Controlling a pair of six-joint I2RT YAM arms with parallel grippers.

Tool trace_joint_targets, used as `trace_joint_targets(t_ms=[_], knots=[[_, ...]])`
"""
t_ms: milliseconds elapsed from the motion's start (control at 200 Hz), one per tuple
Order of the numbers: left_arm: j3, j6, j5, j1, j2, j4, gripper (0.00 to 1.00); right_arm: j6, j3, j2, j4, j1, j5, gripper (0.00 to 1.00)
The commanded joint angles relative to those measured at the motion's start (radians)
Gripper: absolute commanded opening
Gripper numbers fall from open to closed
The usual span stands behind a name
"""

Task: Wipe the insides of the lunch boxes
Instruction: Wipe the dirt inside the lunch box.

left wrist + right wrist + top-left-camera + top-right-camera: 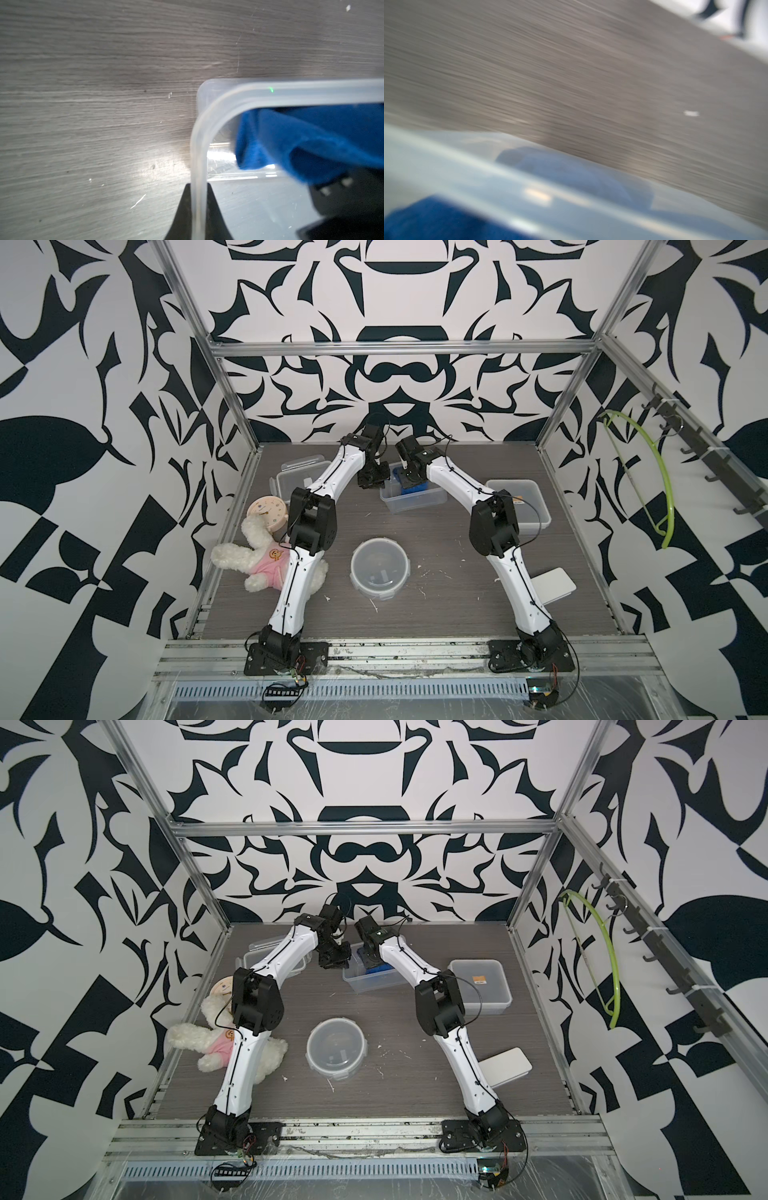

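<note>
The rectangular box (415, 504) is sitting at centre frame, toward the back of the counter (436, 614), with the left arm (332, 472) and right arm (453, 481) bending in over it from either side. In the left wrist view, the left jaws are pinching the box's short rim tight. One black finger (180, 218) is pressing outside the wall and the other inside. The right jaws are reaching down inside the box, closed on a bunched blue cloth (311, 141) near the corner. The right wrist view is showing mostly counter, with a blur of rim and blue along the bottom.

A bare strip of counter is lying open between this box and the round box (380, 568), which is standing uncovered at lower centre, well apart from both arms. The square box (523, 506) is sitting at right of frame, close to the counter's side rail and partly behind the right arm's elbow. A white lid (555, 585) is lying at lower right. A stuffed toy (249, 564) and a clock (268, 512) are crowding the left edge under the left arm.
</note>
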Motion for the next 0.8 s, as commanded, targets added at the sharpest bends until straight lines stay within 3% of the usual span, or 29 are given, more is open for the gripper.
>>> trace_joint_targets(t_ms=[0,65,125,310,400,515,635,705,795], knots=[[-0.032,0.028,-0.007,-0.011,-0.005,-0.081,0.06,-0.166,-0.019,-0.059,-0.101,-0.039,0.311,0.00],[-0.020,0.028,-0.007,-0.011,0.004,-0.084,0.06,-0.171,-0.023,-0.064,-0.202,-0.039,0.313,0.00],[-0.004,0.028,-0.009,-0.011,0.013,-0.090,0.06,-0.153,-0.034,-0.089,-0.293,-0.039,0.194,0.00],[0.047,0.028,-0.025,-0.011,0.041,-0.113,0.06,-0.160,-0.150,-0.184,-0.331,-0.011,-0.549,0.00],[0.070,0.028,-0.025,-0.011,0.056,-0.126,0.06,-0.197,-0.102,-0.135,-0.342,0.033,-0.805,0.00],[0.083,0.024,-0.022,-0.011,0.060,-0.128,0.07,-0.215,0.135,0.028,-0.398,0.104,-0.885,0.00],[0.078,0.016,-0.012,-0.012,0.051,-0.122,0.07,-0.112,0.400,0.188,-0.368,0.112,-0.947,0.00],[0.076,0.016,-0.016,-0.012,0.045,-0.121,0.07,-0.054,0.429,0.211,-0.323,0.096,-0.984,0.00],[0.073,0.017,-0.023,-0.011,0.037,-0.119,0.07,-0.046,0.345,0.166,-0.307,0.071,-1.003,0.00]])
